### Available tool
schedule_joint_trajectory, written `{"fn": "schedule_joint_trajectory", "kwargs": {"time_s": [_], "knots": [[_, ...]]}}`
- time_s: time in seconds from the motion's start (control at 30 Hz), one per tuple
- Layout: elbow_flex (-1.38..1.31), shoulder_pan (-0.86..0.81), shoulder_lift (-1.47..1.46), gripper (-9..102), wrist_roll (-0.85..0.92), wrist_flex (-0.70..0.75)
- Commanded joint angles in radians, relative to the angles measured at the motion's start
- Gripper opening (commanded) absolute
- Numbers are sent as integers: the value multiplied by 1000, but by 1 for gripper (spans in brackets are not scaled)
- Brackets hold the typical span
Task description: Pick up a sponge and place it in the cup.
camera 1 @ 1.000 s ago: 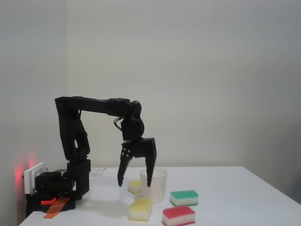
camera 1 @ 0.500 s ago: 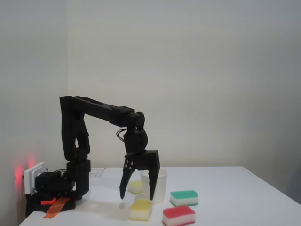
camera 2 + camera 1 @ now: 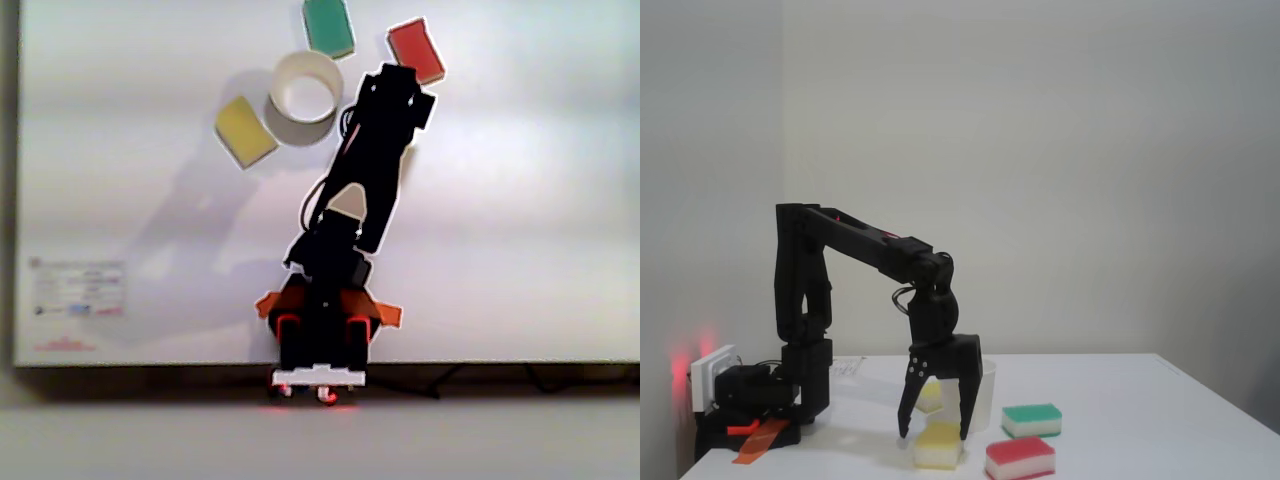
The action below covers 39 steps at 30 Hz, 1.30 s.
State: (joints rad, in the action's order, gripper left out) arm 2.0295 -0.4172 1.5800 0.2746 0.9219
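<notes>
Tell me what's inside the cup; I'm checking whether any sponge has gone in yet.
In the other view the cup shows only its white interior, no sponge. The arm hides none of its mouth.

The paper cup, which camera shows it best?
The top-down other view: the white paper cup shows its whole round rim, unobstructed. In the fixed view the cup is mostly hidden behind the open claw.
</notes>
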Motion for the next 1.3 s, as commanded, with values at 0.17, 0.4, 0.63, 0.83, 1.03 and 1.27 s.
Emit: {"fn": "schedule_joint_trajectory", "kwargs": {"time_s": [0.17,0.4,0.63,0.83,1.03,1.27], "knots": [[44,0,3,31,-3,-41],[55,11,-28,29,-21,-75],[66,31,-48,2,-63,-98],[8,38,-29,0,-83,-8],[-298,9,31,0,-35,417],[-650,11,-12,0,-67,750]]}}
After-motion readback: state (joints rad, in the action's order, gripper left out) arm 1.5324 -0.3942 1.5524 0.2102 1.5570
